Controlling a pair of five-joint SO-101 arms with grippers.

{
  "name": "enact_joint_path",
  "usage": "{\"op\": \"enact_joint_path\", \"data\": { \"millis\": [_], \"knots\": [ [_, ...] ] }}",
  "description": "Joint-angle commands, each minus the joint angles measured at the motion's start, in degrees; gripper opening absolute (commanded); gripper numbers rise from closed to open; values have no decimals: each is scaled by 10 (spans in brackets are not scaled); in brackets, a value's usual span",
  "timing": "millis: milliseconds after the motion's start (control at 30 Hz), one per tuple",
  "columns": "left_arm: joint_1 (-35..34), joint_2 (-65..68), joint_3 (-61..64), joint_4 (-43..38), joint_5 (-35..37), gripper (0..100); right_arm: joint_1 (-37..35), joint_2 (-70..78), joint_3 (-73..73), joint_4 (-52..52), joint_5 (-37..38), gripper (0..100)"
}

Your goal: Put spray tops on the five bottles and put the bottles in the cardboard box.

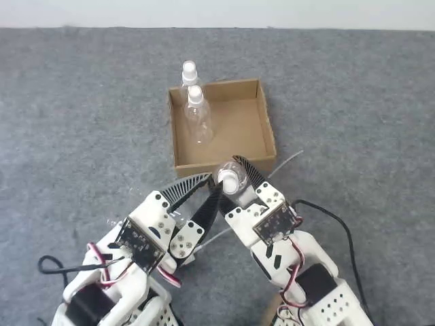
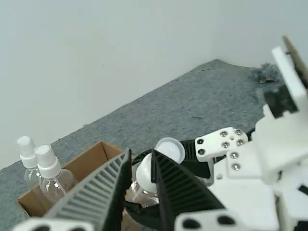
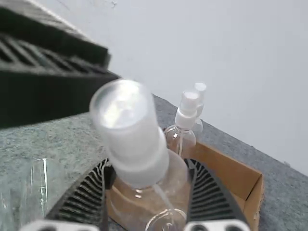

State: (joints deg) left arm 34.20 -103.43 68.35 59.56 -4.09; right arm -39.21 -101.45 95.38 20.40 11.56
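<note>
While the right end effector (image 1: 233,182) grips a capped bottle (image 3: 144,192), the left end effector (image 2: 141,155) sits shut beside its top (image 3: 127,130). The box (image 1: 197,165) is just ahead. Capping looks done. Next: lift over the wall, release inside.

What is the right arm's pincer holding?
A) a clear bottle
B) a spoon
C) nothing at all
A: the right pincer is shut on a clear bottle, gripping it from both sides.
</note>
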Motion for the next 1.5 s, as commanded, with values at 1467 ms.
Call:
{"op": "enact_joint_path", "data": {
  "millis": [1467],
  "knots": [
    [-17,-8,107,-124,-14,58,-5,-26,10,9,11,26]
  ]
}}
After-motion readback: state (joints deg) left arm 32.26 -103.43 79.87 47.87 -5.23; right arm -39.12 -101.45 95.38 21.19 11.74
